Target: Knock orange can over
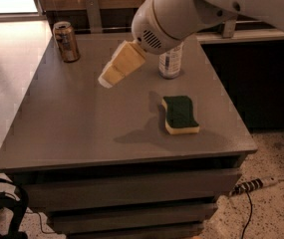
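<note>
You have the gripper (107, 78) hanging over the middle of the grey table (71, 133), tilted down toward the side where the orange can (66, 42) stands, but well apart from it. The can is upright at the far corner of that side. The arm's white housing (174, 14) hides the top of the clear bottle (170, 63) standing behind the gripper, a green-topped sponge (180, 114) lies flat near the opposite edge, and the arm's shadow (141, 133) falls just beside the sponge.
</note>
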